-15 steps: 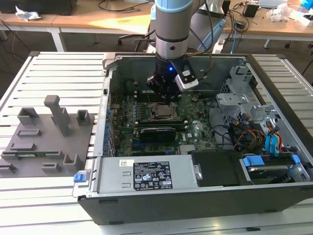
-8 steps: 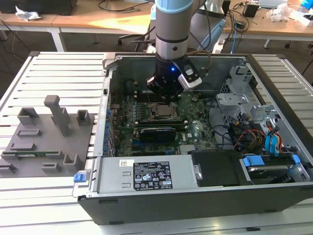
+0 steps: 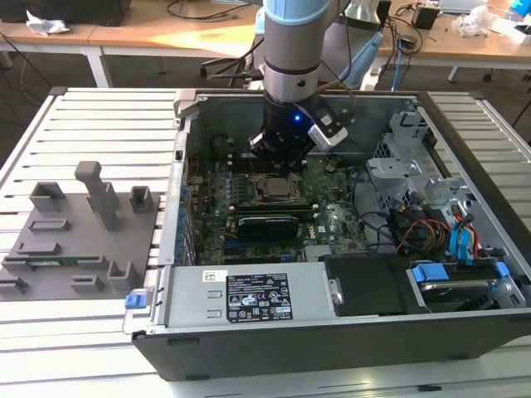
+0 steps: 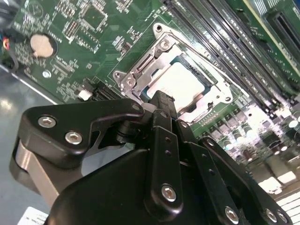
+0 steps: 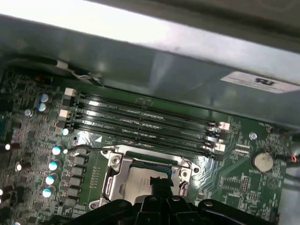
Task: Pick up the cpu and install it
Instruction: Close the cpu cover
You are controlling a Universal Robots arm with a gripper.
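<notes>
The cpu [image 4: 183, 79] is a pale silvery square lying flat inside the metal socket frame [image 4: 140, 70] on the green motherboard [image 4: 93, 28]. It also appears in the first wrist view, cpu [image 5: 138, 180], and in the exterior view, cpu [image 3: 272, 187]. My gripper [image 4: 161, 99] hangs straight over the socket inside the open computer case [image 3: 191, 108]. Its black fingers are shut together, with the tips at the cpu's edge. Nothing shows between the fingers. In the first wrist view the gripper [image 5: 160, 184] covers part of the chip.
Memory slots [image 5: 140, 124] run beside the socket, and a coin battery [image 5: 261, 161] sits further along the board. A long black card [image 3: 265, 225], the power supply [image 3: 249, 294] and a drive cage with blue cables [image 3: 452, 240] crowd the case. A grey fixture plate [image 3: 75, 236] lies at the exterior view's left.
</notes>
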